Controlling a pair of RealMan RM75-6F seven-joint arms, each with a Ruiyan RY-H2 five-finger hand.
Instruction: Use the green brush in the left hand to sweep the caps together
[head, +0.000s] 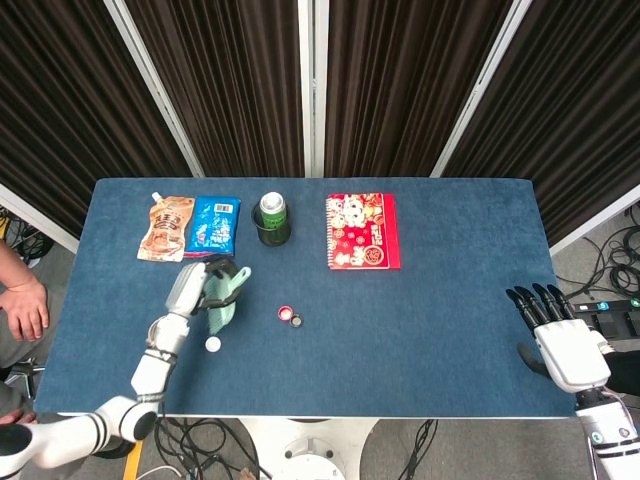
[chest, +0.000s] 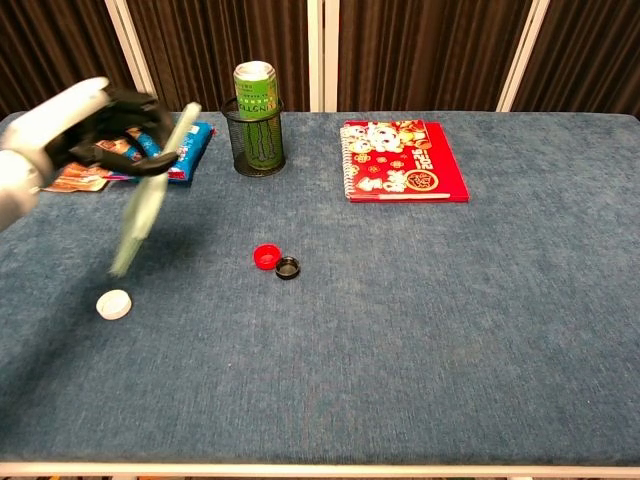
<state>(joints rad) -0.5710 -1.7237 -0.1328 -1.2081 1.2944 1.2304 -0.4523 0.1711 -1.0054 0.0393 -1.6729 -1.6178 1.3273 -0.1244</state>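
my left hand (chest: 70, 125) grasps green brush (chest: 150, 195) above white cap (chest: 114, 304) | red cap (chest: 266, 256) touching black cap (chest: 288, 267) | right hand (head: 560, 335) released, fingers spread

The worktop (chest: 480, 300) wears matt, napped blue cloth; the holder (chest: 252, 140) is black wire mesh; the snack packets (head: 213, 226) are glossy foil.

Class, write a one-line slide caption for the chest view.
Left hand holds green brush above white cap.

We see print on the green can (chest: 256, 110), snack packets (chest: 186, 143) and red notebook (chest: 402, 160), but little we can read.
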